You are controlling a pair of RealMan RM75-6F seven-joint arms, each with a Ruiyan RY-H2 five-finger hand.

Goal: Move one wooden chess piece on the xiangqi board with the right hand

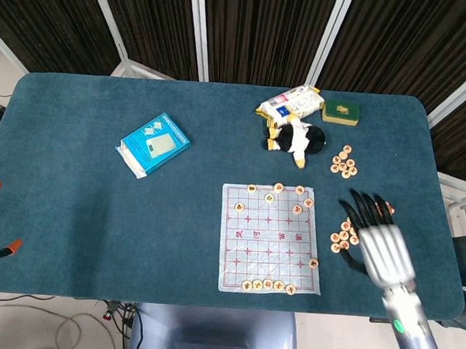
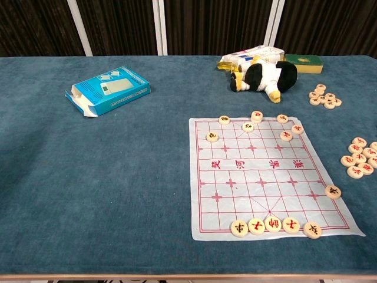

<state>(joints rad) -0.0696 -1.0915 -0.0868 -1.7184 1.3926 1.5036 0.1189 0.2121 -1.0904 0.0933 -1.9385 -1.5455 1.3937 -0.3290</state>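
Observation:
The xiangqi board (image 1: 248, 247) (image 2: 235, 188) is a pale sheet with red lines, lying on the blue table. Wooden round pieces sit along its far rows, for example a piece (image 1: 279, 188) (image 2: 257, 115) at the far edge. A row of pieces (image 1: 267, 285) (image 2: 273, 224) lines the near edge, and a single piece (image 1: 313, 263) (image 2: 333, 191) sits at the right edge. My right hand (image 1: 381, 243) hovers right of the board with fingers spread and nothing in it. It does not show in the chest view. My left hand shows at the far left edge of the head view.
A pile of loose pieces (image 1: 342, 235) (image 2: 358, 158) lies right of the board, partly under my right hand. Another pile of pieces (image 1: 344, 161) (image 2: 324, 98), a plush toy (image 1: 297, 137) (image 2: 263, 76), a snack pack (image 1: 291, 103) and a green box (image 1: 340, 111) lie beyond. A blue box (image 1: 153, 143) (image 2: 109, 89) lies far left.

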